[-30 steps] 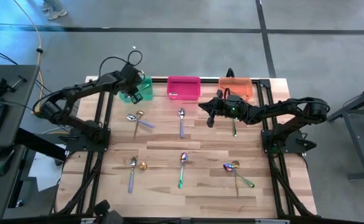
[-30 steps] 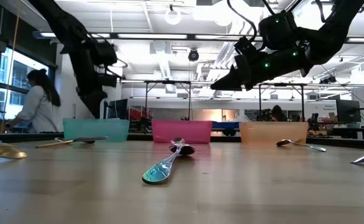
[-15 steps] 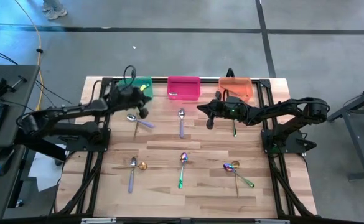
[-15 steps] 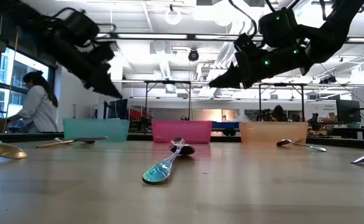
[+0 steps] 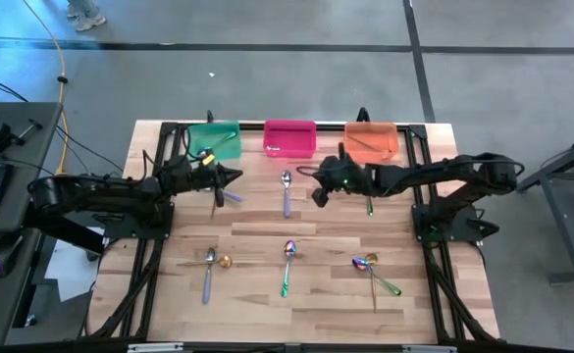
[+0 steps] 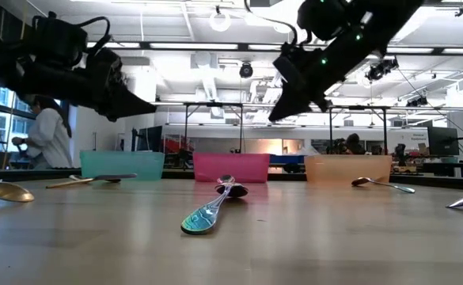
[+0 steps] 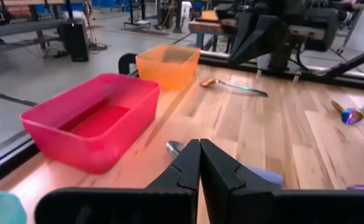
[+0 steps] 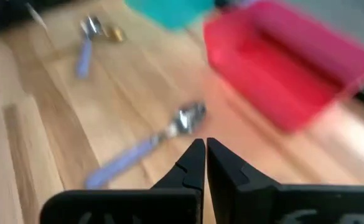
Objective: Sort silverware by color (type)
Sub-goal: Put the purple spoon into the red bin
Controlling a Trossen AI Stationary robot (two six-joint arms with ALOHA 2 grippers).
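Slim spoons lie flat on the wooden table. A gold and lavender pair (image 5: pixel 218 191) lies beside my left gripper (image 5: pixel 234 176), which is shut, empty and held above the table (image 6: pixel 140 103). In the left wrist view a lavender-handled spoon (image 7: pixel 175 147) lies just past the shut fingertips (image 7: pixel 200 149). My right gripper (image 5: pixel 315 188) is shut and empty, hovering just right of the middle lavender spoon (image 5: pixel 286 191), which shows ahead of it (image 8: pixel 150 146). A green spoon (image 5: pixel 370 204) lies under the right arm. More spoons lie nearer: a pair (image 5: pixel 210 265), a green one (image 5: pixel 287 265) and another pair (image 5: pixel 373 273).
Along the far edge stand a teal bin (image 5: pixel 214 139), a pink bin (image 5: pixel 289 138) and an orange bin (image 5: pixel 372 140), each with something slim inside. A desk with a keyboard is off the table's left. A person (image 6: pixel 45 134) stands in the room beyond.
My left gripper has swung from over the teal bin toward the near edge and the right, and risen a little, ending beside the gold and lavender pair. My right gripper has moved a little left toward the middle lavender spoon and tipped downward. No spoon has moved.
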